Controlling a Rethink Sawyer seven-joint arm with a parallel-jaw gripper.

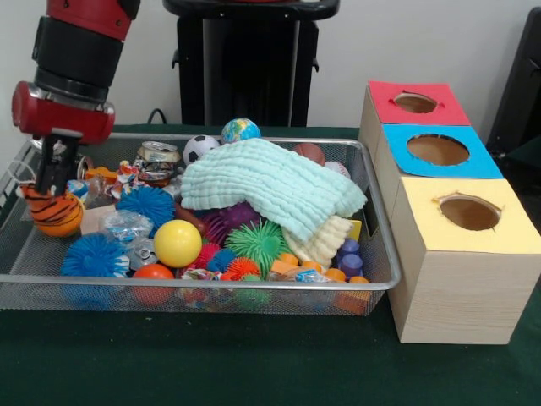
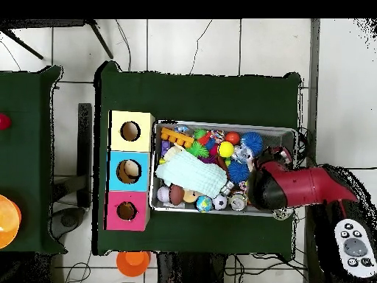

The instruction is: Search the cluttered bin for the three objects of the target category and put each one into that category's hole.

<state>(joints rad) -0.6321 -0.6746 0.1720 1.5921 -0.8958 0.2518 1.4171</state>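
**Bin crowded, arm at its corner**

Clutter fills the wire mesh bin [image 1: 376, 279] on the dark green table [image 1: 211, 364]. A pale green cloth [image 1: 270, 186] lies folded across the middle, over a cream cloth [image 1: 325, 241]. Around them sit a yellow ball [image 1: 177, 243], 2 blue spiky balls [image 1: 145, 203], a green spiky ball [image 1: 256, 243], a soccer ball [image 1: 199, 148], a globe ball [image 1: 241, 130], a brown football [image 1: 309, 152], a crushed can [image 1: 159, 156] and crumpled wrappers [image 1: 127, 227]. Small purple and orange pieces lie in the front corner nearest the boxes.

Beside the bin stand 3 wooden boxes in a row, each with 1 round hole in its top: a red-topped box [image 1: 385, 106], a blue-topped box [image 1: 397, 144] and a yellow-topped box [image 1: 423, 211]. In the overhead view something pale shows inside the blue box's hole; the other 2 look dark.

The target category cannot be told from the pictures, so its 3 objects cannot be singled out among the clutter.

The gripper [image 1: 52, 173] hangs at the bin's end farthest from the boxes, just above an orange, tiger-striped toy [image 1: 51, 213]. Its tips reach the toy's top, but whether they are spread or pinching it cannot be told. In the overhead view the red arm [image 2: 294, 186] covers that end of the bin.
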